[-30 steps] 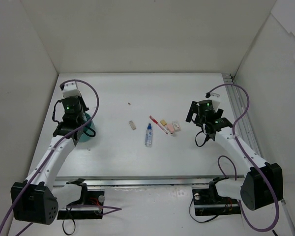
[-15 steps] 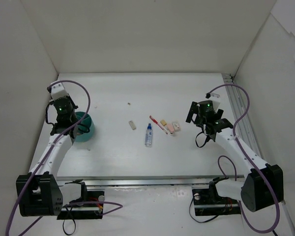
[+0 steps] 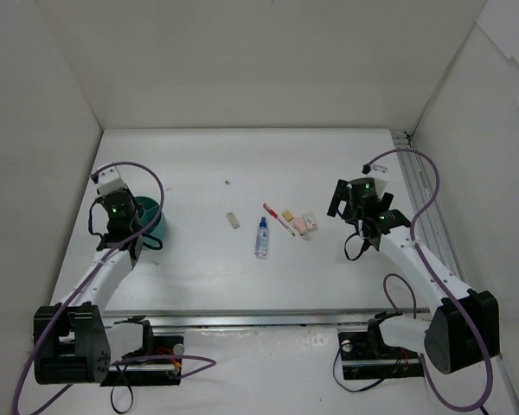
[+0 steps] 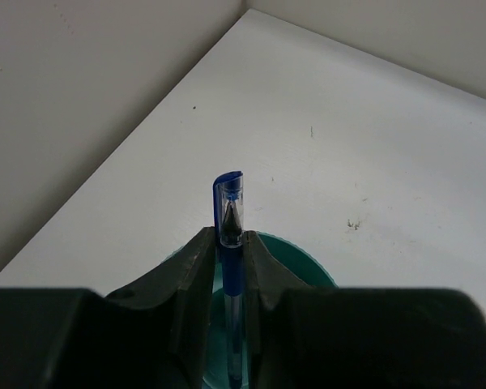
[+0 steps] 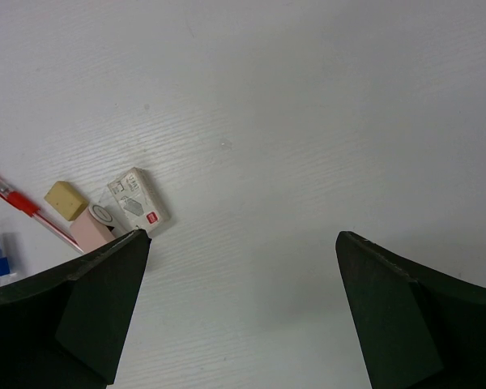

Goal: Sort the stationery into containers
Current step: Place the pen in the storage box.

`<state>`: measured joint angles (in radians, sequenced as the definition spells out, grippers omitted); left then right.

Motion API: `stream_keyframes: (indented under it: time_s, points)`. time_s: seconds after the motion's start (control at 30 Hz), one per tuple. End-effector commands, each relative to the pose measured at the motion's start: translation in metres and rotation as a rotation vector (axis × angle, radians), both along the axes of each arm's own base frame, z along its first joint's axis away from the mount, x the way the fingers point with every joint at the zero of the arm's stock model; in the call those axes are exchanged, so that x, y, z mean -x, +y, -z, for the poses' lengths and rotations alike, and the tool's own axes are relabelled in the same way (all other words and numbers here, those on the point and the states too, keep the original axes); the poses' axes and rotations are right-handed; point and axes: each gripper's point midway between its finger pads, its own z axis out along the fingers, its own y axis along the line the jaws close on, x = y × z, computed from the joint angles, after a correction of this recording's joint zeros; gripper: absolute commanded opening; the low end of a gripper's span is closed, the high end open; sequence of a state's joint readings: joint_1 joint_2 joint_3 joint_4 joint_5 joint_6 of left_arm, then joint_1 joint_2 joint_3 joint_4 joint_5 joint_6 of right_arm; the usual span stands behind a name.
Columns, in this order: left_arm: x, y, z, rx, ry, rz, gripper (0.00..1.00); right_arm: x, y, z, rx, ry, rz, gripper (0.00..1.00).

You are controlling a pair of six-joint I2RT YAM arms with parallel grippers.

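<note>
My left gripper [image 4: 229,245] is shut on a blue pen [image 4: 229,203], which points out past the fingertips with its cap end forward. It hangs over the teal cup [image 4: 306,261]; in the top view this gripper [image 3: 131,226] sits at the left rim of the cup [image 3: 154,221]. Mid-table lie a blue-capped white tube [image 3: 261,238], a red pen [image 3: 278,219], a tan eraser [image 3: 287,213], a pink eraser [image 3: 301,225] and a white eraser [image 3: 310,220]. My right gripper [image 5: 243,236] is open and empty over bare table, right of the white eraser [image 5: 138,201].
A small pale eraser [image 3: 233,220] lies left of the tube, and a tiny scrap [image 3: 227,182] lies further back. White walls close in the left, back and right sides. A metal rail [image 3: 415,186] runs along the right edge.
The left gripper, still holding the blue pen, swung left off the cup, then came back nearer and lower beside its left rim. The right arm has not moved.
</note>
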<state>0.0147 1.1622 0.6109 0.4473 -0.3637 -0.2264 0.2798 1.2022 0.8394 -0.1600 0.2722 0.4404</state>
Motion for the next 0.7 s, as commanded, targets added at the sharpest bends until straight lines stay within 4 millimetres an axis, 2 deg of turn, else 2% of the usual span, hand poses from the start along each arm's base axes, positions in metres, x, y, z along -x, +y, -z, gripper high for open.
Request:
stream_keyframes:
  time_s: [0.0, 0.07, 0.17, 0.2, 0.23, 0.3, 0.37, 0.4, 0.43, 0.47, 0.5, 0.53, 0.57, 0.6, 0.63, 0.67]
  points:
    - [-0.001, 0.0, -0.031, 0.031, -0.117, -0.004, 0.17, -0.008, -0.001, -0.017, -0.011, -0.075, 0.005, 0.98]
    - [0.004, -0.002, -0.03, 0.05, -0.118, -0.002, 0.31, -0.009, -0.001, -0.017, -0.014, -0.076, 0.003, 0.98]
    - [0.012, -0.006, -0.033, 0.061, -0.134, 0.009, 0.41, -0.009, 0.002, -0.018, -0.02, -0.082, -0.009, 0.98]
    - [0.015, -0.007, -0.036, 0.062, -0.14, 0.012, 0.44, -0.008, 0.002, -0.018, -0.019, -0.081, -0.013, 0.98]
    - [0.017, -0.011, -0.044, 0.063, -0.159, 0.028, 0.53, -0.009, 0.004, -0.019, -0.027, -0.085, -0.024, 0.98]
    - [0.021, -0.013, -0.051, 0.063, -0.157, 0.037, 0.57, -0.01, 0.009, -0.021, -0.036, -0.093, -0.056, 0.98]
    - [0.026, -0.021, -0.067, 0.07, -0.171, 0.072, 0.69, -0.013, 0.02, -0.026, -0.05, -0.117, -0.126, 0.98]
    - [0.025, -0.03, -0.071, 0.078, -0.168, 0.116, 0.84, -0.017, 0.025, -0.03, -0.059, -0.14, -0.154, 0.98]
    - [0.028, -0.035, -0.071, 0.084, -0.138, 0.145, 0.91, -0.016, 0.032, -0.03, -0.069, -0.141, -0.196, 0.98]
    - [0.027, -0.045, -0.074, 0.095, -0.123, 0.191, 1.0, -0.017, 0.038, -0.031, -0.054, -0.141, -0.226, 0.98]
    - [0.023, -0.06, -0.092, 0.112, -0.143, 0.273, 1.0, -0.017, 0.041, -0.032, -0.048, -0.143, -0.235, 0.98]
    - [0.02, -0.079, -0.084, 0.148, -0.089, 0.334, 1.0, -0.018, 0.044, -0.031, -0.034, -0.138, -0.241, 0.98]
    - [0.015, -0.092, -0.099, 0.17, -0.102, 0.381, 1.0, -0.019, 0.045, -0.03, -0.033, -0.135, -0.235, 0.98]
    - [0.006, -0.111, -0.089, 0.218, -0.053, 0.438, 1.0, -0.02, 0.042, -0.03, -0.027, -0.137, -0.214, 0.98]
    - [0.005, -0.141, -0.081, 0.249, 0.004, 0.523, 1.0, -0.021, 0.041, -0.03, -0.028, -0.135, -0.2, 0.98]
    - [0.0, -0.158, -0.082, 0.262, 0.02, 0.569, 1.0, -0.021, 0.039, -0.029, -0.039, -0.132, -0.178, 0.98]
